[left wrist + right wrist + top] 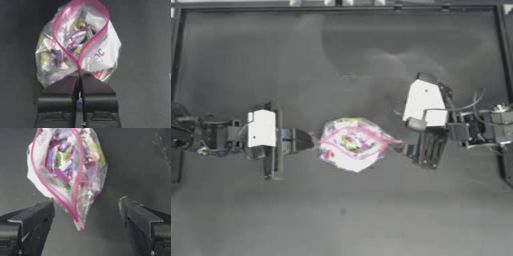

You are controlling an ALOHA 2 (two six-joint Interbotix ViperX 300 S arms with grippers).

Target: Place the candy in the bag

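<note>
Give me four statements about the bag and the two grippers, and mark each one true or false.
1. The left gripper is shut on the bag. True.
2. The bag's mouth is zipped closed. False: its pink strip gapes open in a loop.
3. The right gripper is open. True.
4. The right gripper clamps the bag. False: its jaws stand apart on either side of the bag's corner, not touching it.
</note>
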